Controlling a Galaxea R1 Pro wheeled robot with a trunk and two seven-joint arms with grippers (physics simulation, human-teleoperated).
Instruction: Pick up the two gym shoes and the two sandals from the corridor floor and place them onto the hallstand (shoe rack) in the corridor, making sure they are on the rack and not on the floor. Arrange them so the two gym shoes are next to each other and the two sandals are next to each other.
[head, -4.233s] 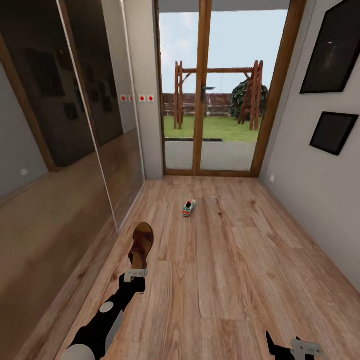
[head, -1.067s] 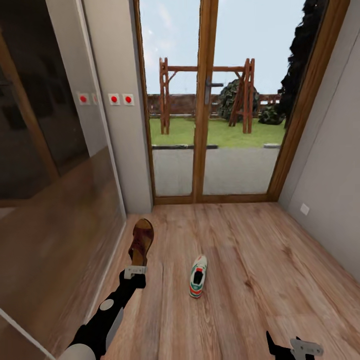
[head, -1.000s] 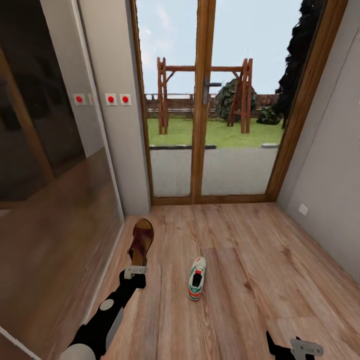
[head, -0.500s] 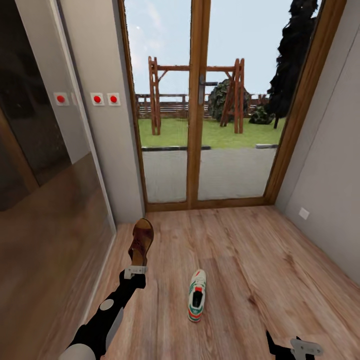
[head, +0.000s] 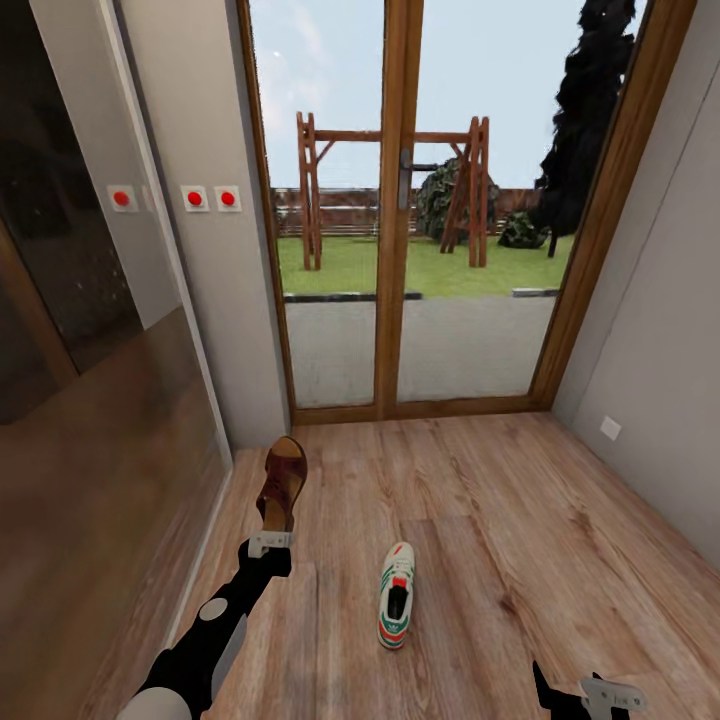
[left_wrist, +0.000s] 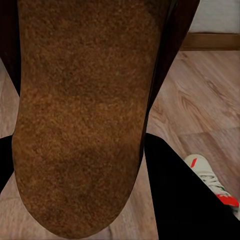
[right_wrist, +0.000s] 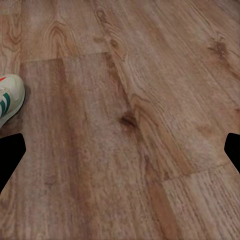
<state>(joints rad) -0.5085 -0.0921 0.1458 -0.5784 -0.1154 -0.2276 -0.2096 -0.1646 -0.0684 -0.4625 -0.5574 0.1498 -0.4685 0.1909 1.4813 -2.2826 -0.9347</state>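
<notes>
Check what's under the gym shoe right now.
The gym shoe lies directly on the corridor floor, sole down, nothing else beneath it. The left gripper holds a sandal off to the side. The rack isn't visible here.

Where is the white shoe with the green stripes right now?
In the head view the gym shoe lies on the corridor floor, low and near the middle, just right of the sandal held up by the left gripper, before the glass door.
</notes>
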